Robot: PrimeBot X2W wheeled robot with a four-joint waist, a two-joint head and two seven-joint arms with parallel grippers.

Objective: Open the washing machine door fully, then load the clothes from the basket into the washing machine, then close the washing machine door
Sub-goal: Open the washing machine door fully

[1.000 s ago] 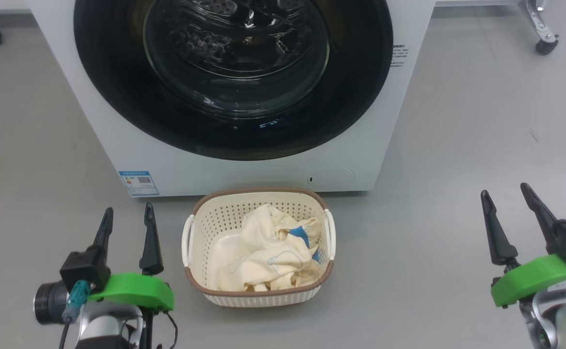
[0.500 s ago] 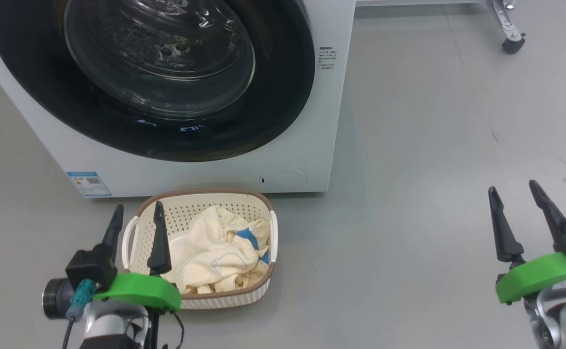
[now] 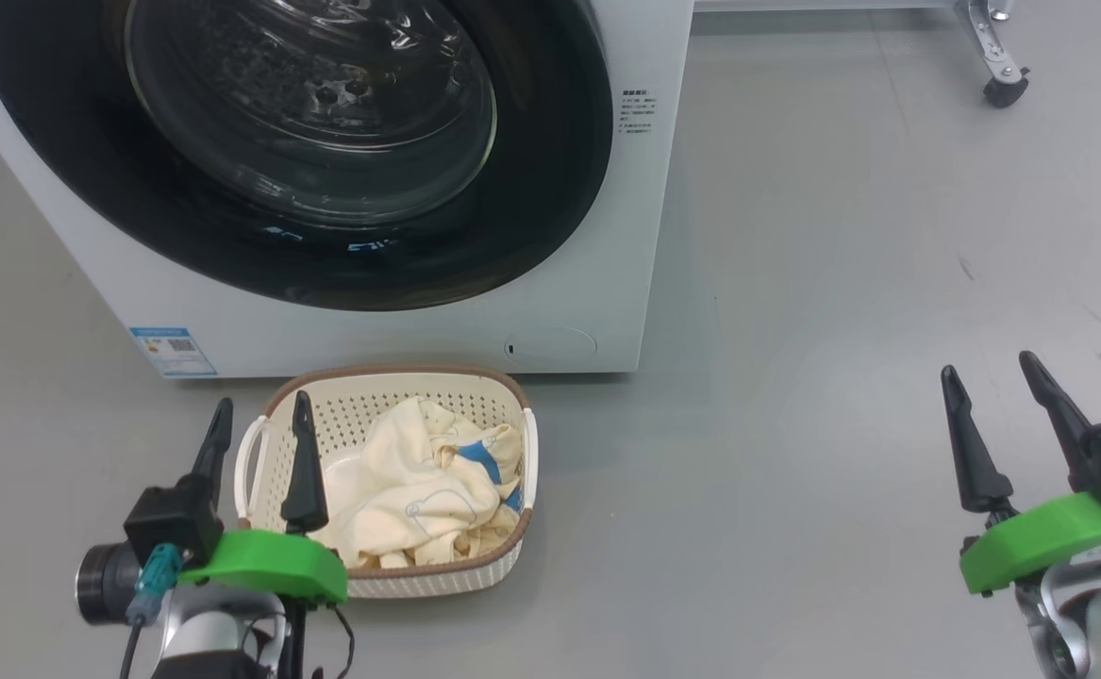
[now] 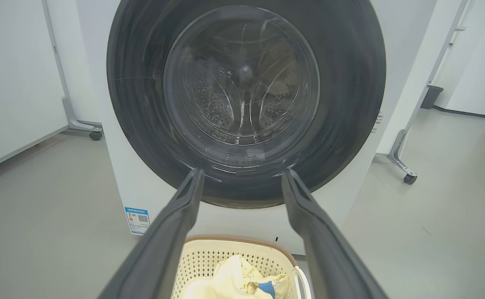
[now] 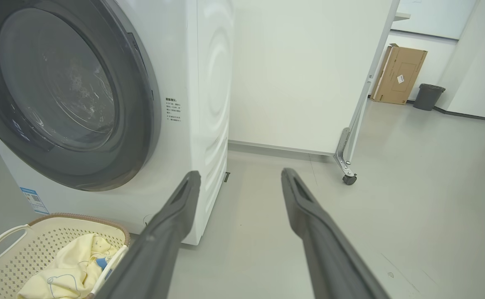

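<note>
Door (image 3: 309,141) sits shut, flush on the washer (image 3: 607,311), so step one (open it fully) isn't started

Hands: left hand (image 3: 262,402) has fingers spread wide and holds nothing. It hangs by the left edge of the basket (image 3: 437,577), no contact that I can see. Right hand (image 3: 986,364) is likewise spread and empty, well off to the right over bare floor (image 3: 795,377), apart from everything

Next move, my read: get a hand to the door's rim and pull. Right wrist view shows what looks like a recess (image 5: 135,50) on the rim's right side, probably the pull point, can't confirm. Right hand is on that side but needs to come up and in. Door is nearly as wide as the washer, so its swing wants room. Basket sits low and should stay under it, but that's a guess

Containers:
- basket: on the floor just in front of the washer, below the door. Holds the clothes (image 3: 408,490), one crumpled cream heap with a blue patch, part of the basket bottom bare on its left
- drum (image 4: 242,95): seen through the glass, dim with reflections, no clothes visible inside
</note>
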